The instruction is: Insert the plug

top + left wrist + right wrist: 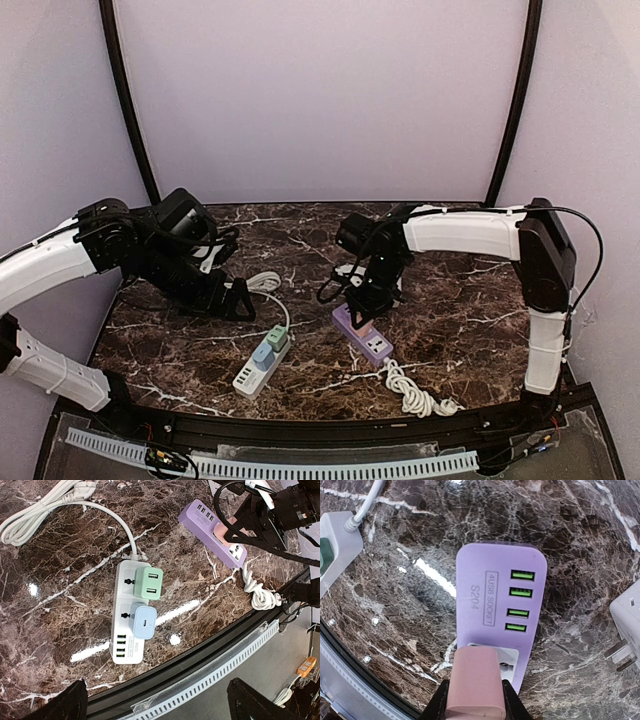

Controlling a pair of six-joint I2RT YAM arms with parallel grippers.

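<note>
My right gripper point(475, 700) is shut on a pink plug point(475, 680), its black fingers pressing on both sides. The plug stands over the white socket face next to the USB ports of the purple power strip point(485, 585). Its prongs are hidden, so I cannot tell how deep it sits. In the top view the right gripper point(362, 305) is directly above that purple strip point(365, 337). My left gripper point(235, 298) hovers to the left of the white power strip point(262, 362). Its jaws stand wide open with nothing between them point(162, 700).
The white strip point(125, 640) carries a green adapter point(149, 583) and a blue adapter point(144, 622). A loose white plug point(626, 622) lies to the right of the purple strip. Coiled white cables lie at the front right point(415, 392) and behind the white strip point(262, 282).
</note>
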